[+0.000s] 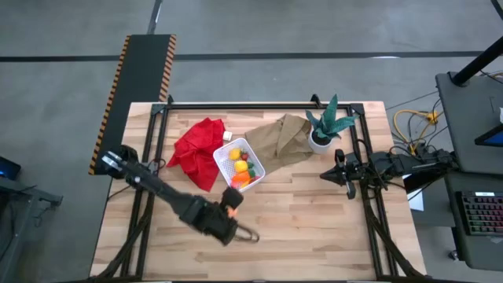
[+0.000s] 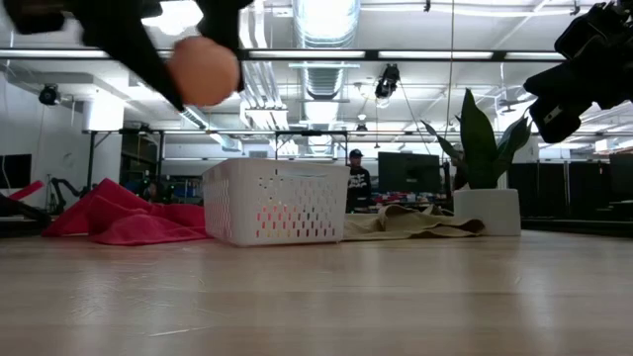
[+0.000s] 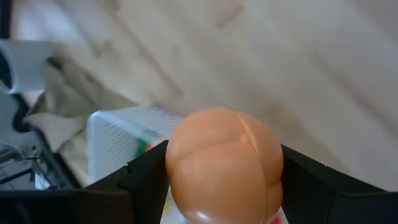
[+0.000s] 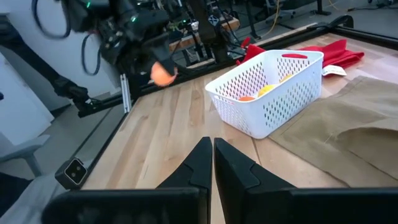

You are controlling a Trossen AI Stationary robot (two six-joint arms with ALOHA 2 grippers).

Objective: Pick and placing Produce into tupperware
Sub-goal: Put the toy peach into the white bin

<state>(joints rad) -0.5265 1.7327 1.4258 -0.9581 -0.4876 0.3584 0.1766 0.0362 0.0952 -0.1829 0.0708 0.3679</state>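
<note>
The peach-orange ball [image 3: 225,163] sits between my left gripper's [image 1: 230,200] fingers, raised above the table just near of the white perforated tupperware [image 1: 238,165]. The ball also shows in the low view [image 2: 203,69] and the right wrist view [image 4: 163,74]. The tupperware [image 2: 275,201] rests on its base and holds yellow lemons [image 1: 236,154], an orange carrot piece [image 1: 240,180] and red berries [image 1: 252,170]. My right gripper [image 4: 213,152] is shut and empty, waiting at the table's right side [image 1: 339,174]. My left gripper pinches the peach-orange ball at its two opposite sides [image 3: 177,168], one dark finger [image 3: 146,177] on each flank. The ball is lifted clear of the table, well above the tupperware's rim in the low view [image 2: 203,69].
A red cloth [image 1: 196,149] lies left of the tupperware and a brown cloth right of it. A potted green plant [image 1: 326,126] stands at the far right. Bare wood [image 1: 299,220] stretches along the near side.
</note>
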